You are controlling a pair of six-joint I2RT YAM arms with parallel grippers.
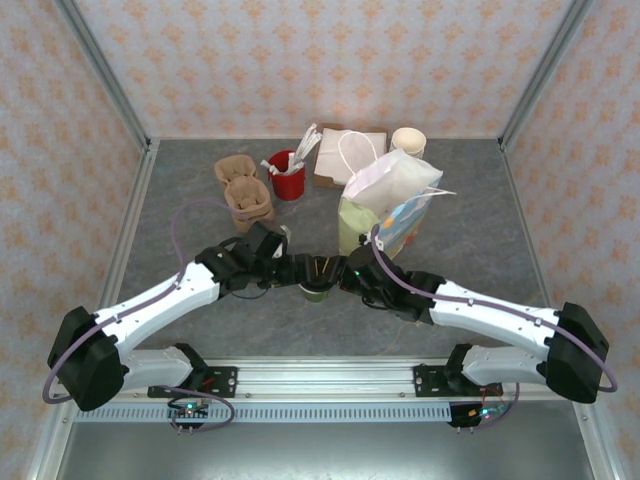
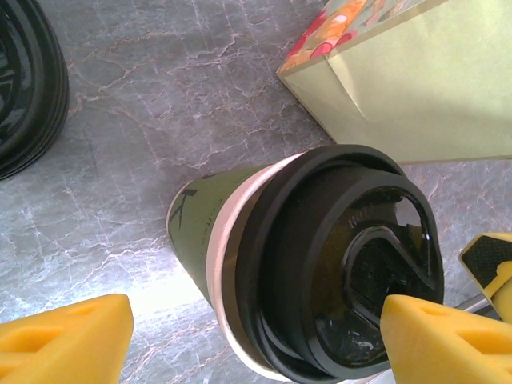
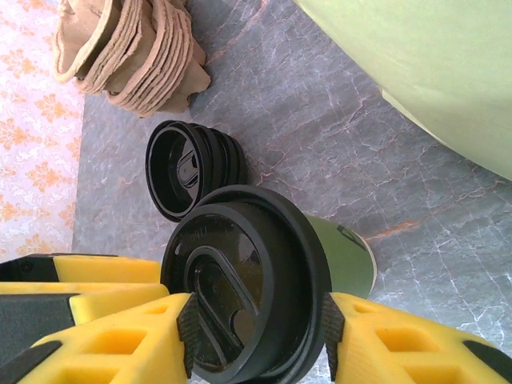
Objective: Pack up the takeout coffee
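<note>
Table (image 1: 480, 270): carries all items.
Paper bag (image 1: 385, 200): upright.
Left gripper (image 2: 256, 340): fingers wide apart, straddling the coffee cup (image 1: 316, 291).
Right gripper (image 3: 258, 332): pads part open, either side of the lid (image 3: 240, 280) at 9 and 3 o'clock.
Coffee cup: upright, near the bag at its 7 o'clock.
Assessment: light, thin-walled, crushable; the lid may pop off. Grip the body below the lid, gently, kept level.

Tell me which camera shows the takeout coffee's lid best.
The right wrist view: the takeout coffee shows nearly its whole lid face-on. The left wrist view shows lid and side at a slant, the bottom in view. In the top view it is a small green sliver.
</note>
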